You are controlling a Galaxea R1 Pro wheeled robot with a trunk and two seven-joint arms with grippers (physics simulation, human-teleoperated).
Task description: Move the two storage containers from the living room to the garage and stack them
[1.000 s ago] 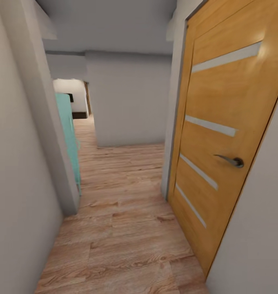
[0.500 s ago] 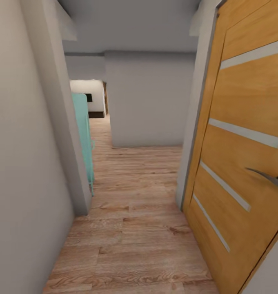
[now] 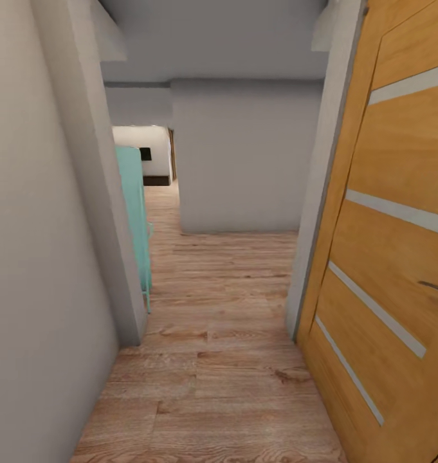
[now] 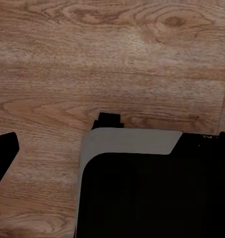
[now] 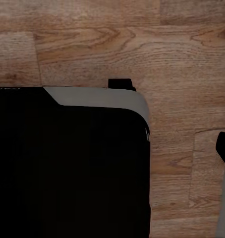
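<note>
Head view: you face a narrow corridor with a wood plank floor [image 3: 219, 360] running up the frame's centre. A grey wall [image 3: 38, 257] fills the left side; a teal panel [image 3: 136, 218] stands behind its corner. An orange wooden door [image 3: 386, 257] with pale horizontal inlays occupies the right side, its handle [image 3: 435, 287] at the right edge. A grey wall block [image 3: 244, 161] closes the centre, with an opening [image 3: 148, 154] to a farther room at upper left. No storage container is visible here. Wrist views: each looks down on the plank floor and the robot's dark base [image 4: 152, 193]; you cannot tell the state of either arm's jaws.
</note>
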